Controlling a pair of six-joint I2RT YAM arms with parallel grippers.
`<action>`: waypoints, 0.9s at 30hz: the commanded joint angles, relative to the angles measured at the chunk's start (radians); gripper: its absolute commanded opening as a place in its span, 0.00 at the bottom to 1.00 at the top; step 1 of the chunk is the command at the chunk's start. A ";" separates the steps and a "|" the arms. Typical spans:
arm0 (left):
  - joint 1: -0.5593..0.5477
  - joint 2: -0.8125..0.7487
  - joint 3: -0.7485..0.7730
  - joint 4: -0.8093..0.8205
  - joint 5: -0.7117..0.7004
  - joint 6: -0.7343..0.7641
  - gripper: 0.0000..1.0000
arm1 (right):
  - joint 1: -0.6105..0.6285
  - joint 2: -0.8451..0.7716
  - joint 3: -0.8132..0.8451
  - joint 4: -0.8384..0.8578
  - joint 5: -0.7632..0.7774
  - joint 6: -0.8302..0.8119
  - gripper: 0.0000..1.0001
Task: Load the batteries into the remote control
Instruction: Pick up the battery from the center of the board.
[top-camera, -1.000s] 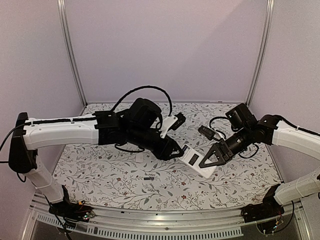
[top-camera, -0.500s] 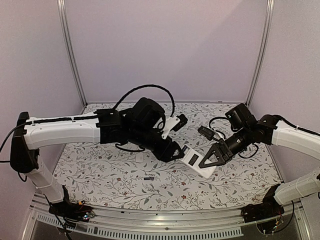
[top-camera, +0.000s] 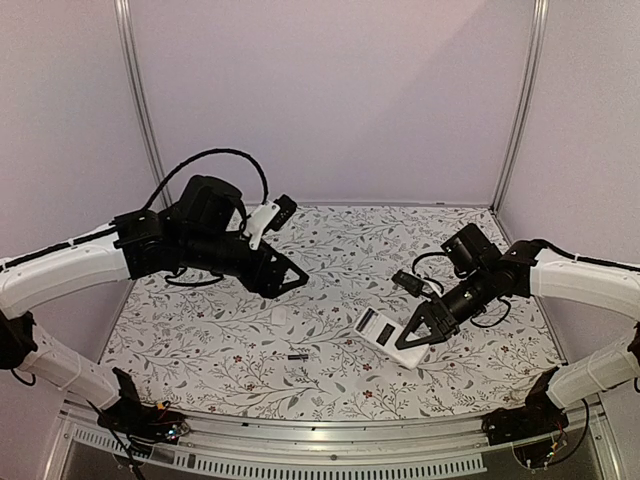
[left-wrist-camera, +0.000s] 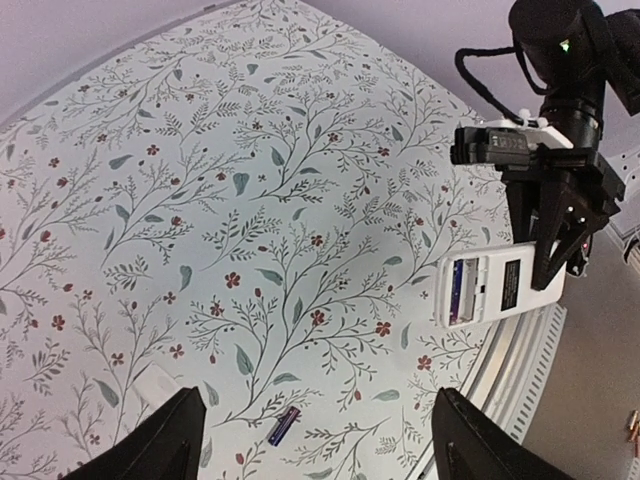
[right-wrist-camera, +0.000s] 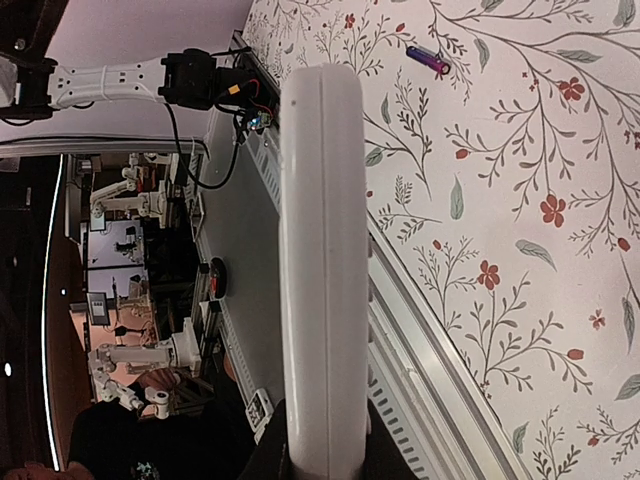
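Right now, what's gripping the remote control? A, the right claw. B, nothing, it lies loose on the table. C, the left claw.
A: the right claw is shut on one end of the remote control, while the left claw hangs open and empty.

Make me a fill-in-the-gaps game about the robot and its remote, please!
1. The right tool is shut on the ____.
2. The left tool is ____ and holds nothing.
3. On the flowery table, exactly ____ loose battery lies.
Missing words: remote control; open; one.
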 joint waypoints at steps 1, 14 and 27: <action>0.044 -0.016 -0.084 -0.101 -0.025 0.063 0.79 | 0.004 -0.021 -0.024 0.057 -0.012 -0.011 0.00; 0.027 0.213 -0.030 -0.316 -0.112 0.199 0.55 | 0.006 -0.082 -0.054 0.066 -0.008 0.000 0.00; -0.071 0.454 0.077 -0.320 -0.135 0.314 0.46 | 0.006 -0.087 -0.110 0.099 0.005 0.036 0.00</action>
